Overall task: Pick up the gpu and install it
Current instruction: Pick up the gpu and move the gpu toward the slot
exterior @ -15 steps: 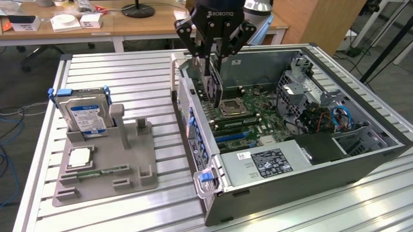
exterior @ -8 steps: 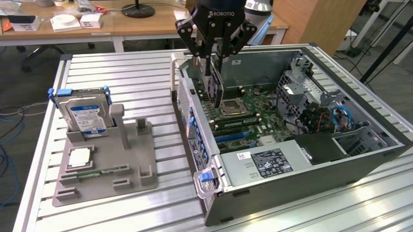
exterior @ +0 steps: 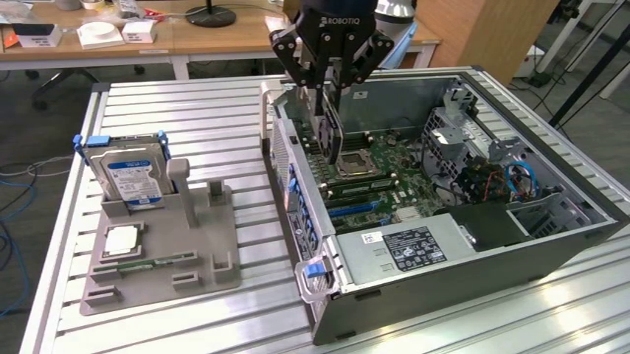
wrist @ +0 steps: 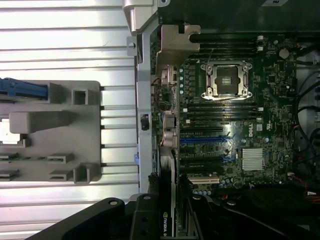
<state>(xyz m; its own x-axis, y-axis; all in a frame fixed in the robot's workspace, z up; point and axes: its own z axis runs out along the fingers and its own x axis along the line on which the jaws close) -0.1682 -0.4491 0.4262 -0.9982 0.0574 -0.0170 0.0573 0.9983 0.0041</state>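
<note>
Closest to you in the exterior view is the near edge of the big metal table [exterior: 197, 324] with its long silver slats. It is the biggest thing here, and everything else sits on it.

Next in size is the computer case [exterior: 443, 295]. It lies on its side on the exterior view's right, with its lid off, so you look straight in. The green board [exterior: 394, 169] covers its floor, and a silver box with a black sticker [exterior: 414, 247] fills the near corner.

On the exterior view's left, well apart from the case, sits the flat gray holder [exterior: 158, 273]. A silver hard drive [exterior: 133, 177] with a blue label stands upright in its far slot.

Your claw [exterior: 332, 92] hangs over the open case, near the wall that faces the holder. It is clenched on the gpu [exterior: 330, 129]. The thin dark card hangs straight down between the fingers, edge toward you, with its low end just beside the square chip socket [exterior: 352, 164]. You cannot tell if the card touches the board. In the wrist view you see the gpu [wrist: 167, 195] from its thin edge, running along the case wall.

Smallest are a square chip [exterior: 120, 240], lying flat in the holder, and a thin green memory stick [exterior: 147, 262], standing there on its long edge.
</note>
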